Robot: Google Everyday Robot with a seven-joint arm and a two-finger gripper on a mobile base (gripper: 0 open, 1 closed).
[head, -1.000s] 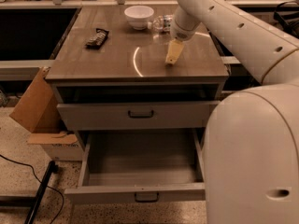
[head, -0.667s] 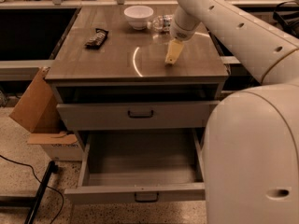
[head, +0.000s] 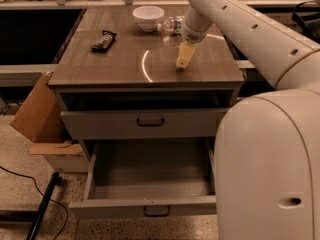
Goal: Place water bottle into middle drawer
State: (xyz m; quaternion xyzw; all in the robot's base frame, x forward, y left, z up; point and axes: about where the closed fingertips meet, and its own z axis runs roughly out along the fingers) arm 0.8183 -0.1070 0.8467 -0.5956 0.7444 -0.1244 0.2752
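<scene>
Clearly the task is at an early stage. The water bottle (head: 171, 25) lies on its side at about 1 o'clock on the bench (head: 125, 66), just beside the white bowl (head: 148, 18) on the bowl's 3 o'clock side, and the robot's wrist partly hides it. Nothing has lifted it yet.

The middle drawer (head: 150, 174) under the bench stands pulled well out toward 6 o'clock, with a bare floor and nothing in it. That part looks ready. The top drawer (head: 145, 123) above it sits only slightly forward. Still to do: reach the bottle, grasp it, carry it down past the bench edge and release it into the open drawer.

The gripper (head: 181, 61) hangs low over the bench top, near the bottle at about its 5 o'clock and apart from it. Its pale yellow fingers (head: 184, 54) show as one narrow wedge with no gap, but they are wide open, and this angle hides the wide opening. They hold nothing and touch neither bottle nor bowl.

A dark packet (head: 103, 40) lies at 10 o'clock on the bench, well apart.
</scene>
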